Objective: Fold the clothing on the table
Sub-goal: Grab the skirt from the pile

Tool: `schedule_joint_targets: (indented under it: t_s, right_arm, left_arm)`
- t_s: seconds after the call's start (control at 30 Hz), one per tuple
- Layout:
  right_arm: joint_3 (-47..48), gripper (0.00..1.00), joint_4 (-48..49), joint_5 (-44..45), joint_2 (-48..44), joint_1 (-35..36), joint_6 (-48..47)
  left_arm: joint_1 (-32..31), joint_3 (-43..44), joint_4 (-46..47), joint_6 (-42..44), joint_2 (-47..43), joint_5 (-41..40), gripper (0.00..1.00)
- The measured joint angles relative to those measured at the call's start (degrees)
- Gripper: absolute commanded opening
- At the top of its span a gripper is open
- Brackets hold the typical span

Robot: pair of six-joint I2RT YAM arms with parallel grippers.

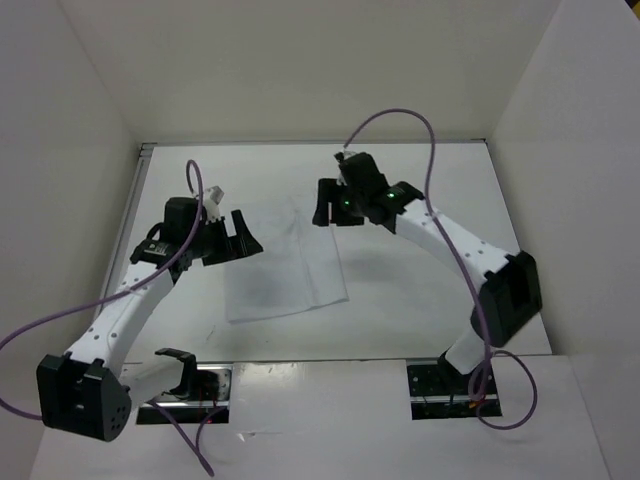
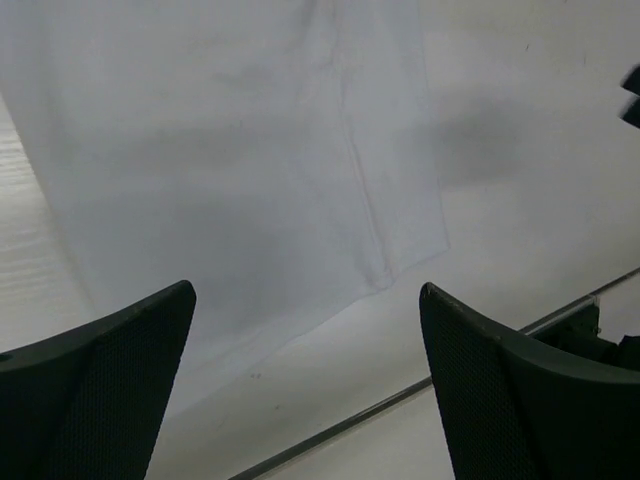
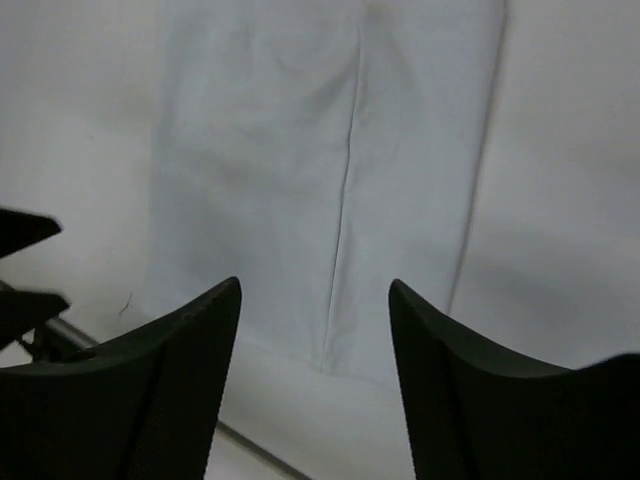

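Observation:
The clothing point(image 1: 285, 265) lies flat on the table point(image 1: 420, 300), a pale rectangle with a seam running down it. My left gripper point(image 1: 238, 238) hovers at the clothing's left edge, open, with nothing between its fingers. My right gripper point(image 1: 328, 208) hangs over the clothing's far right corner, also open and empty. In the left wrist view the clothing point(image 2: 220, 170) spreads out ahead of the open left gripper point(image 2: 306, 290). From the right wrist, the clothing point(image 3: 300, 150) and its seam sit just beyond the open right gripper point(image 3: 315, 283).
White walls point(image 1: 60, 150) close in the table on the left, back and right. A thin metal rail point(image 1: 330, 361) runs along the near edge by the arm bases. Purple cables point(image 1: 400, 115) loop above both arms.

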Motion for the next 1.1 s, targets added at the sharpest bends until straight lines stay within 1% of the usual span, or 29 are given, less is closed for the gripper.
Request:
schedule_joint_targets:
  t_s: [0.07,0.13,0.2,0.23,0.37,0.5,0.53,0.57,0.63,0.77,0.93,1.1]
  right_arm:
    - [7.8,0.54,0.33,2.21,8.02,1.44,-0.74]
    - [15.17,0.5,-0.66,4.26,14.53,2.01,-1.31]
    - [23.65,0.49,-1.6,6.45,21.42,2.05,-2.14]
    - [28.0,0.49,-1.73,7.5,24.81,2.05,-2.71]
    - [44.81,0.47,-5.88,10.64,36.98,2.05,-4.7]
    - [63.78,0.41,-13.22,12.76,49.24,2.05,-6.01]
    - [70.36,0.41,-15.45,13.03,53.13,2.05,-6.25]
    - [73.94,0.41,-15.74,13.22,55.65,2.05,-6.36]
    - [76.5,0.41,-17.84,13.33,58.27,2.05,-6.51]
    - [77.07,0.41,-21.77,13.57,61.18,2.1,-6.64]
    - [77.07,0.41,-25.55,15.04,62.93,2.6,-6.6]
    - [77.07,0.41,-27.1,15.45,63.87,3.37,-6.56]
  left_arm:
    - [-0.02,0.85,-0.28,0.04,-2.78,-2.12,0.99]
    - [-0.02,1.53,-0.33,0.07,-5.09,-3.93,0.97]
    - [-0.07,1.86,-0.72,0.09,-7.19,-5.55,0.97]
    - [-0.15,2.05,-1.07,0.09,-8.0,-6.43,1.0]
    - [-0.42,2.25,-2.51,-0.09,-9.64,-9.86,1.0]
    - [-0.83,2.25,-4.39,-0.15,-11.13,-11.47,1.0]
    - [-0.87,2.23,-4.66,-0.15,-11.87,-11.47,1.0]
    - [-0.9,2.19,-4.85,-0.15,-12.74,-11.47,1.0]
    - [-0.9,2.14,-5.14,-0.17,-14.82,-11.47,1.0]
    - [-0.9,2.08,-5.2,-0.26,-17.7,-11.41,1.0]
    - [-0.9,1.6,-5.22,-1.33,-18.45,-10.95,1.0]
    - [-0.9,0.26,-5.46,-2.05,-19.32,-10.93,1.0]
